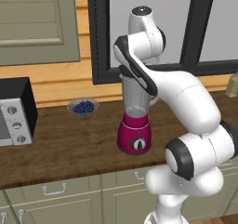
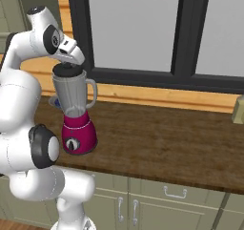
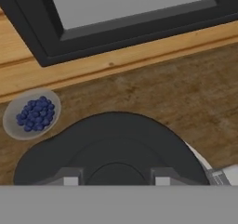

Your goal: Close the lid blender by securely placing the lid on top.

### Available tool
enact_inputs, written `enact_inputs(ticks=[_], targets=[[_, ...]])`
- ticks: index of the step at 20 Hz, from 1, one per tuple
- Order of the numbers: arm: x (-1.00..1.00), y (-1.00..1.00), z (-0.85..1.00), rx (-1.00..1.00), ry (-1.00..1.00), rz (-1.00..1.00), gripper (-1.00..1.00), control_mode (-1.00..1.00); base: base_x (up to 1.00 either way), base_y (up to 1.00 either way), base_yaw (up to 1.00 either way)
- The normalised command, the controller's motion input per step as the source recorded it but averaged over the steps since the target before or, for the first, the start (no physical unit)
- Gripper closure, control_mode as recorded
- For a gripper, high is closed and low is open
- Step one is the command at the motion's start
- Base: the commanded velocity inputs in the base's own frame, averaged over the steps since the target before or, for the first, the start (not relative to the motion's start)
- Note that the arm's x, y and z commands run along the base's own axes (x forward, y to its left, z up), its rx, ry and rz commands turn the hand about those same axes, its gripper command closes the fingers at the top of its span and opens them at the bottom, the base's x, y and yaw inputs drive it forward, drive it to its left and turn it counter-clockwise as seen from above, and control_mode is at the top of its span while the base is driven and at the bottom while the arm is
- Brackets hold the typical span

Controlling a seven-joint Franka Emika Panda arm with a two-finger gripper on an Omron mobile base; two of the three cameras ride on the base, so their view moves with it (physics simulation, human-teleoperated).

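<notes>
Stood on the wooden table (image 2: 167, 143), the blender (image 2: 75, 112), blueberry bowl (image 3: 31, 114) behind it. Sat at the jar's mouth, the lid (image 2: 66, 70); looked light, stiff, smooth; best taken by its centre knob. Hung right over the lid, the claw (image 3: 116, 177), apparently pinching that knob.

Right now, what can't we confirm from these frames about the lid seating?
- Jar mouth of the blender: left base view, arm link covers it.
- Lid seating: right base view, hand overlaps it.
- Gripper fingertips: hand view, cut off by bottom edge; grip unclear.
</notes>
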Motion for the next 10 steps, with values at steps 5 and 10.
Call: enact_inputs(ticks=[5,10], targets=[[0.08,-0.08,-0.01,0.0,0.0,-0.07,1.0,-1.0,0.0,0.0,0.0],[0.0,-0.12,0.0,0.0,0.0,-0.06,1.0,-1.0,0.0,0.0,0.0]])
